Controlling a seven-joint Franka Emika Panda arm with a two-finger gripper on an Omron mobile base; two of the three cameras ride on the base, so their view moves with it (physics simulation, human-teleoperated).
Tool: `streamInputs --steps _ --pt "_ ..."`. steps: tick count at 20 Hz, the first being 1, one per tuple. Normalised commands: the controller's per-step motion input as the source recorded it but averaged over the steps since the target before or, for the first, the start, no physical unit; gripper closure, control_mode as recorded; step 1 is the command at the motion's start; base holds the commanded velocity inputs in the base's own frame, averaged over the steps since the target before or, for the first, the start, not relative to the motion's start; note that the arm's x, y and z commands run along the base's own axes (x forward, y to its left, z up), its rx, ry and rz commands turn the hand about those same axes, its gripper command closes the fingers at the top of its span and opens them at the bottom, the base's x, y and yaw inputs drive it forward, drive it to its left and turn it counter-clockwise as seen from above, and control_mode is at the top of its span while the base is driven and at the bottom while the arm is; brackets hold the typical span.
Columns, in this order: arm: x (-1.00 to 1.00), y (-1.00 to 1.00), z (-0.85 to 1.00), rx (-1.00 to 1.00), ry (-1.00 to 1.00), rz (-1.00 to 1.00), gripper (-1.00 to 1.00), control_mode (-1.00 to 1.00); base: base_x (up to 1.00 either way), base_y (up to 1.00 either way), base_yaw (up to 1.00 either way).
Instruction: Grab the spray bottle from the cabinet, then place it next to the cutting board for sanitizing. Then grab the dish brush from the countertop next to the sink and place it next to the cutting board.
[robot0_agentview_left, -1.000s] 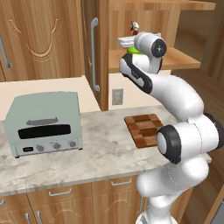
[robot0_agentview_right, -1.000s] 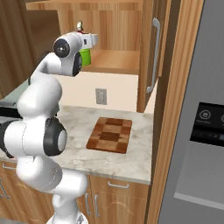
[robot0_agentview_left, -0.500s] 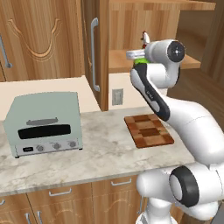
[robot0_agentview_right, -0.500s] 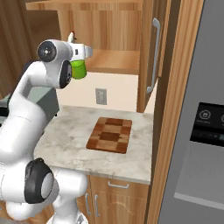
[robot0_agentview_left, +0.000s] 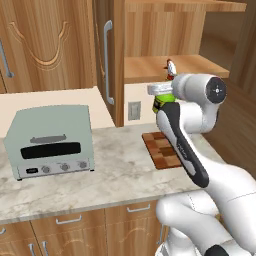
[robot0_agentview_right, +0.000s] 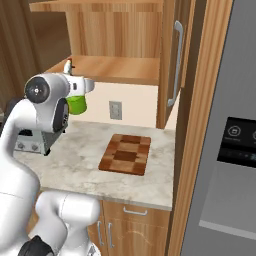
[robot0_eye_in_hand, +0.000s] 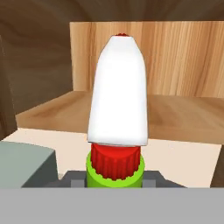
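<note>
The spray bottle is largely masked by the arm in the left base view: a strip of green body and the white-and-red nozzle tip show. The right base view exposes more of the green body. The gripper is closed on the bottle's neck, though its fingertips are mostly cut off at the hand view's lower edge. The arm rises from the base, bends at the elbow and holds the bottle in the air in front of the open cabinet, above the countertop and left of the cutting board. The toaster oven stands whole in the left base view; in the right one the arm hides most of it.
</note>
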Motion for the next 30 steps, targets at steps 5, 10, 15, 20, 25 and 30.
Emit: streamInputs --steps 5,10,15,20,25,30 --pt "0.27 0.22 -0.88 -0.01 0.06 0.17 1.0 -1.0 0.0 0.0 0.0" --pt "0.61 0.15 -0.56 -0.04 0.12 0.15 1.0 -1.0 0.0 0.0 0.0" --pt "0.67 0.14 -0.55 -0.03 0.04 0.06 1.0 -1.0 0.0 0.0 0.0" --pt "0.76 0.09 -1.0 -0.11 -0.01 0.03 1.0 -1.0 0.0 0.0 0.0" --pt "0.91 0.03 -0.79 -0.03 0.06 0.03 1.0 -1.0 0.0 0.0 0.0" --pt "0.4 0.0 -0.47 0.0 0.04 0.06 1.0 -1.0 0.0 0.0 0.0"
